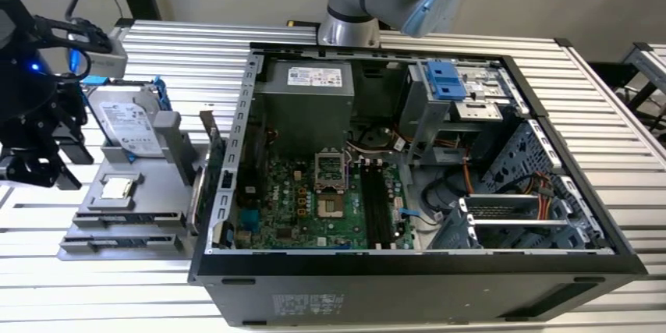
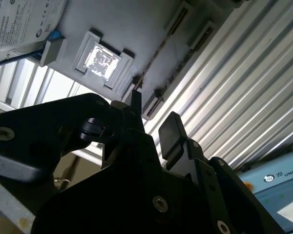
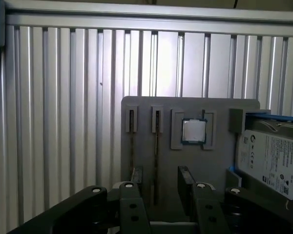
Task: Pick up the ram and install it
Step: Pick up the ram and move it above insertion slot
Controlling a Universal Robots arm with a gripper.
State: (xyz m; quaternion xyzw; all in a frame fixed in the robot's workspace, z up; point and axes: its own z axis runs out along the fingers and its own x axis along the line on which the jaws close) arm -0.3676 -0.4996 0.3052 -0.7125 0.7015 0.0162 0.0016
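The ram [image 3: 157, 151] stands on its thin edge in a slot of the grey holder [image 3: 219, 161], seen as a narrow dark line. In the second wrist view the ram [image 2: 158, 51] runs as a thin strip toward one fingertip. My black gripper [image 3: 161, 187] hangs open over the holder with nothing between its fingers, and the ram's line falls in the gap between them. The gap also shows in the second wrist view, where the gripper [image 2: 154, 119] is seen from behind. In the exterior view the gripper [image 1: 47, 175] is at the far left, beside the holder [image 1: 156, 228].
On the holder lie a square silver processor chip [image 3: 194, 130] and a silver hard drive [image 1: 130, 122] in a blue bracket. The open computer case [image 1: 416, 271] fills the exterior view's middle and right, with long dark memory slots [image 1: 375, 204] on its green motherboard. Ribbed aluminium table [image 3: 63, 122] lies all around.
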